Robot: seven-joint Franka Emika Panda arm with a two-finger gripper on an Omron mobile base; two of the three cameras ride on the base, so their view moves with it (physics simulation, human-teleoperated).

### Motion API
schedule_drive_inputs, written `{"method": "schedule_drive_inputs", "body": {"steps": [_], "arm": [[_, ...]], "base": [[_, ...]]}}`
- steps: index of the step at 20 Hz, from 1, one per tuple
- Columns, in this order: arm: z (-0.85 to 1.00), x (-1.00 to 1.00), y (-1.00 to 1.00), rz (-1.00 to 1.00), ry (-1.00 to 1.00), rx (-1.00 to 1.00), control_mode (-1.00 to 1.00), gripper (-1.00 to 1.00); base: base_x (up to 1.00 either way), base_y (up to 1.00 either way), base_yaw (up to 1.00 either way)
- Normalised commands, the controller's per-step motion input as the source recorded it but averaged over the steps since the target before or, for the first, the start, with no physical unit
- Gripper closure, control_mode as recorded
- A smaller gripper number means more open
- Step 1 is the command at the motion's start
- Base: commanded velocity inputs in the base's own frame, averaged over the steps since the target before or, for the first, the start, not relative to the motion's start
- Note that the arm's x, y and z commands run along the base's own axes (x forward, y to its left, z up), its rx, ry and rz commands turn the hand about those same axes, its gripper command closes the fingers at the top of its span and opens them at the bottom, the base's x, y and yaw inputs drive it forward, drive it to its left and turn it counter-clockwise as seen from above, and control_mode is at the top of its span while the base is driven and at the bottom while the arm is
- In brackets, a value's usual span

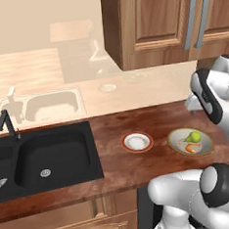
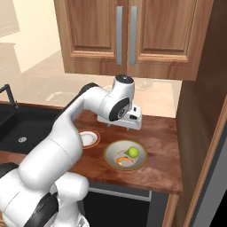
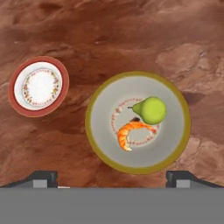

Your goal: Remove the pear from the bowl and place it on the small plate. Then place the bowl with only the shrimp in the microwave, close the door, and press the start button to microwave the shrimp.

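The small yellow-green pear (image 3: 151,110) lies inside the wide, shallow cream bowl with the tan-gold rim (image 3: 97,97), its stem pointing toward the bowl's middle. Right beside it, touching or nearly so, curls the little orange shrimp (image 3: 132,131). So the first step is not yet done: the fruit has to come out before anything else can happen.

Just to the left of the bowl, apart from it, sits the small round white plate with the reddish-orange rim (image 3: 14,72), bare and waiting for the pear. Both dishes rest on the reddish-brown wooden bench (image 3: 131,35), about midway between its near and far edges.

The white arm's gripper (image 2: 131,124) hangs high above the bowl's near side, looking down on it, touching nothing. Its two dark fingers (image 3: 42,177) stand wide apart at the bottom of the hand view, holding nothing.

Further left along the bench lies the black double sink (image 1: 46,159) with its black tap (image 1: 8,124), and brown wooden wall cabinets with grey bar handles (image 2: 124,33) hang above the far side.

By my reckoning the whole job is ahead: pear to plate, then the bowl with the shrimp into the microwave, the door shut and the start button pressed. The next move calls for a careful descent onto the pear alone, since the shrimp lies so close it could easily be nudged or caught along with it.
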Motion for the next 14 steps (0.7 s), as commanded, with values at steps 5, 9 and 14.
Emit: {"method": "schedule_drive_inputs", "body": {"steps": [5,9,14], "arm": [[-0.56,0.12,-0.46,0.00,0.12,0.00,-1.00,-1.00],[-0.20,0.00,-0.12,0.00,0.06,0.00,-1.00,-1.00],[-0.34,0.00,-0.03,0.00,0.10,-0.04,-1.00,-1.00]], "base": [[0.00,0.00,0.00],[0.00,0.00,0.00],[0.00,0.00,0.00]]}}
